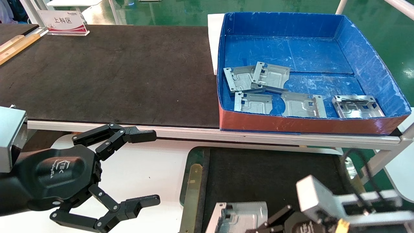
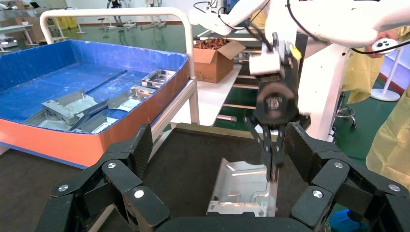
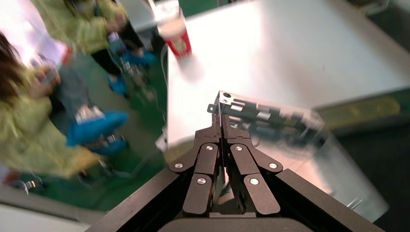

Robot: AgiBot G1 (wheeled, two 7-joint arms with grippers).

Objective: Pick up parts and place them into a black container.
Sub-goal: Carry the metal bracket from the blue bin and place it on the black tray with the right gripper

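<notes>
My right gripper [image 1: 270, 223] is at the bottom right, shut on the edge of a silver-grey part [image 1: 239, 215]. It holds the part tilted, low over the near end of the black container [image 1: 275, 171], which has a matte floor and a green rim. The left wrist view shows that gripper [image 2: 271, 166] pinching the part [image 2: 241, 188] over the container floor [image 2: 188, 164]; I cannot tell whether the part touches it. In the right wrist view the gripper [image 3: 221, 126] is closed on the part [image 3: 290, 140]. My left gripper [image 1: 153, 167] is open and empty, left of the container.
A blue box with a red front [image 1: 323, 124] stands on the far table and holds several more parts [image 1: 255, 77]. A long black mat [image 1: 113, 74] lies left of it, with a sign [image 1: 63, 22] at the back. A person in yellow [image 2: 387, 121] stands nearby.
</notes>
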